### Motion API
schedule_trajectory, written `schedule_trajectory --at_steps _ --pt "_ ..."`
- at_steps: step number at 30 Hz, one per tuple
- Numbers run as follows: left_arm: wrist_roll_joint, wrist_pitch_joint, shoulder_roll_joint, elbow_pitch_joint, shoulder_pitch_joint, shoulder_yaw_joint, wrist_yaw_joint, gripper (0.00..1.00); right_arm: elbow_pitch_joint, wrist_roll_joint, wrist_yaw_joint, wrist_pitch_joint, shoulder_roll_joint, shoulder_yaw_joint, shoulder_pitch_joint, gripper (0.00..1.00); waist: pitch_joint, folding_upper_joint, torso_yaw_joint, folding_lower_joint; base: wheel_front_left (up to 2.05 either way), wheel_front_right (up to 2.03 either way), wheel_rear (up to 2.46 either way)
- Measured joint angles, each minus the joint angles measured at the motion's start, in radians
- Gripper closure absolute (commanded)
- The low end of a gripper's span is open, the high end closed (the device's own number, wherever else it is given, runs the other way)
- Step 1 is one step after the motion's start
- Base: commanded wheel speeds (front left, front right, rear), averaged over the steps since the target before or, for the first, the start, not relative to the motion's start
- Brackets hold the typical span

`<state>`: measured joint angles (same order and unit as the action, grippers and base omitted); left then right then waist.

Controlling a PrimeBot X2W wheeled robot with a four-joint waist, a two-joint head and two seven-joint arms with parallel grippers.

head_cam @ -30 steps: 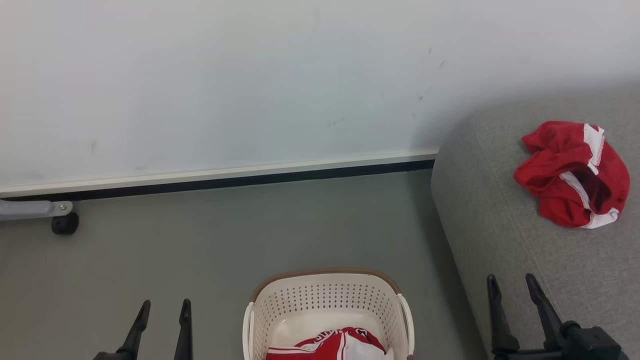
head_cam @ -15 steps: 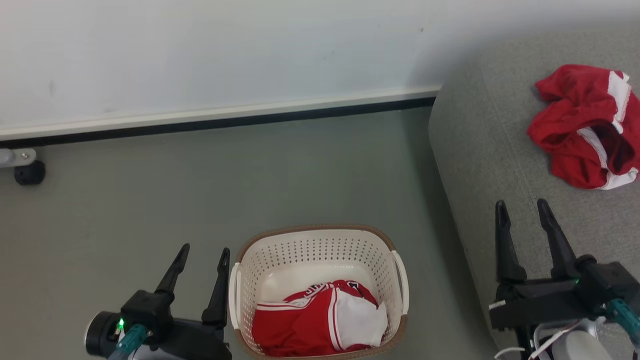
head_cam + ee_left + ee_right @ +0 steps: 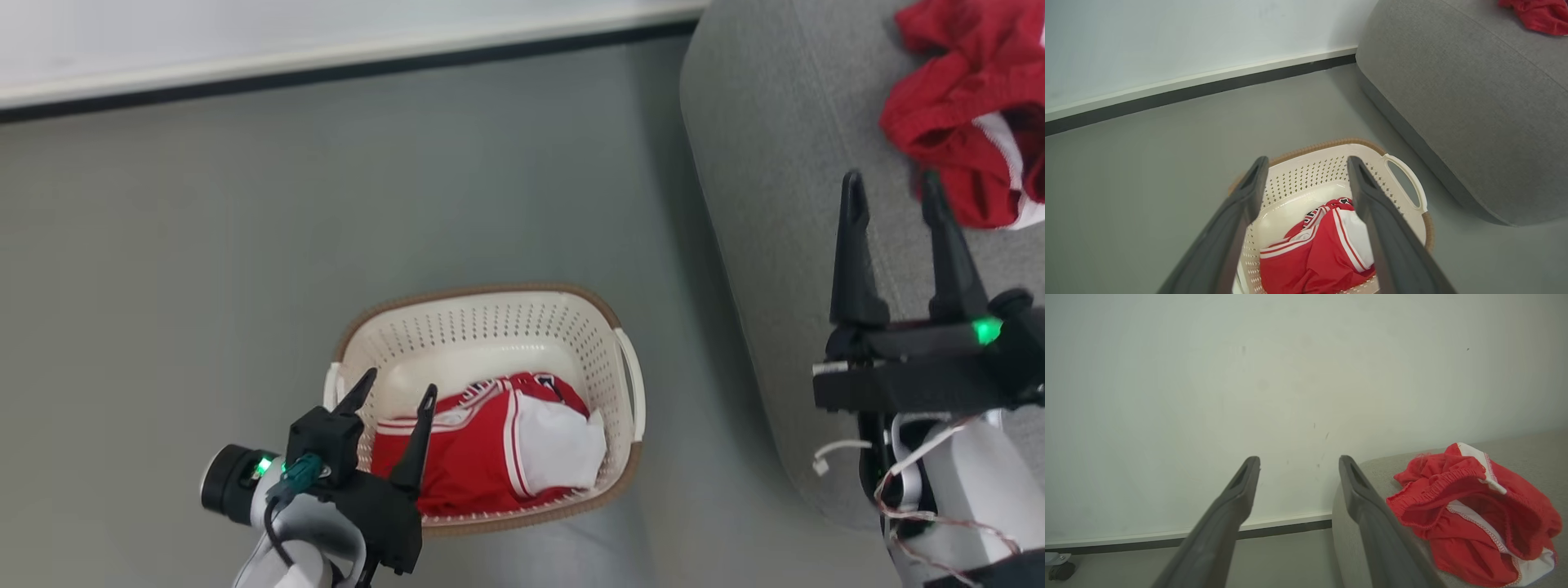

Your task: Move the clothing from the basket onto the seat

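We see the basket as smooth cream plastic punched with holes, its brown rim looking woven. The jersey inside is sleek, faintly shiny cloth, and the shorts are softer, crumpled cloth. The sofa is a rough grey weave, the floor smooth and matt.

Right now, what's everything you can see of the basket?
The basket is cream-white plastic, with rows of small holes in its walls, a brown rim, rounded corners and a looped handle on each side. It stands upright on the grey floor, beside the sofa but apart from it. A crumpled red jersey with a white sleeve lies in its near half; the far bottom is bare. The open left gripper hangs over its near left corner; contact cannot be told.
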<state>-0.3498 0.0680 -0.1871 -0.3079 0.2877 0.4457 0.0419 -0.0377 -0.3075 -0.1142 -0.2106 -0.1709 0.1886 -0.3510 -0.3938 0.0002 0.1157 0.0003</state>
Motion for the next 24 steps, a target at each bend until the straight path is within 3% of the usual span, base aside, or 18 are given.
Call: schedule_trajectory --at_steps 14,24 --pt "0.047 -0.067 0.024 -0.15 0.164 0.051 -0.037 0.0 -0.035 0.006 0.027 0.013 0.025 0.033 -0.237 0.0 -0.207 0.0 0.068 -0.0001 0.0 0.0 0.0" --pt "0.071 -0.102 0.001 -0.229 0.258 0.061 -0.061 0.0 -0.066 0.007 0.044 0.014 0.044 0.049 -0.388 0.0 -0.356 0.0 0.121 -0.0001 0.0 0.0 0.0"
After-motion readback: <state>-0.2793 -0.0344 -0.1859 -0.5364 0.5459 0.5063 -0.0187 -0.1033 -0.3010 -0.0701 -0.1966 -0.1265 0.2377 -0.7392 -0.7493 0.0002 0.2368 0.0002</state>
